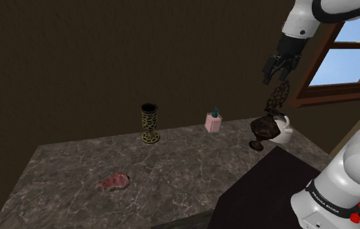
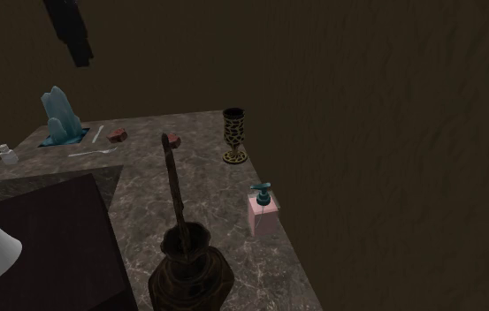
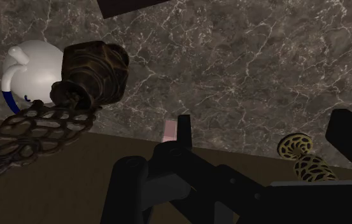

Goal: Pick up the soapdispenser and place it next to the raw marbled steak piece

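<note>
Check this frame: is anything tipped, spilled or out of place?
Nothing is tipped or spilled: the soap dispenser, goblet and vase stand upright. One oddity: the raw steak lies bare on the counter, with no plate.

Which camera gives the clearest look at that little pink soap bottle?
The second exterior view: the soap dispenser stands close, pink body and teal pump plain. The shoulder view has it small at the far edge of the counter; in the wrist view a pink sliver peeks out.
</note>
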{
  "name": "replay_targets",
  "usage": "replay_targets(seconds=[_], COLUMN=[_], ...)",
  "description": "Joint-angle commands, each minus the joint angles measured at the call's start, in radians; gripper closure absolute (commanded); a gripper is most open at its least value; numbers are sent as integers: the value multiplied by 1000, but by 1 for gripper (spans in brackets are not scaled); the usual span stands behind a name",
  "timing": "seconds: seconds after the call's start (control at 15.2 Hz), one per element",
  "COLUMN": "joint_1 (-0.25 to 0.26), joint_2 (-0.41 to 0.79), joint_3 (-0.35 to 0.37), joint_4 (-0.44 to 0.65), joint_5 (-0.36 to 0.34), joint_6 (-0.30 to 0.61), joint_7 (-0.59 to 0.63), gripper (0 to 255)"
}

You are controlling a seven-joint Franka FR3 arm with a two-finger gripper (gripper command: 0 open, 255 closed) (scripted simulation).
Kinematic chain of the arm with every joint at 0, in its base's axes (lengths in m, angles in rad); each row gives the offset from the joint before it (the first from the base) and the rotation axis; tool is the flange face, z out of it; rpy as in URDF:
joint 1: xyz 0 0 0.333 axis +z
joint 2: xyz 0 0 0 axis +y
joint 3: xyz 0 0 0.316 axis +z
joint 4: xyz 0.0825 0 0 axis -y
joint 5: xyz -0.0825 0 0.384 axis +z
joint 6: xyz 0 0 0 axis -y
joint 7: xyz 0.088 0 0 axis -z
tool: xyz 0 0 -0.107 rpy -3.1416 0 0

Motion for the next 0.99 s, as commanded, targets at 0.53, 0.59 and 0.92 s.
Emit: replay_targets(seconds=[0.53,0.59,0.92], joint_1=[-10,-11,-12], joint_2=[277,315,511], joint_3=[-73,-82,-121], joint_4=[27,37,104], joint_5=[-16,-15,2], joint_6=[223,248,358], joint_7=[-65,-74,-123], gripper=[0,0,0])
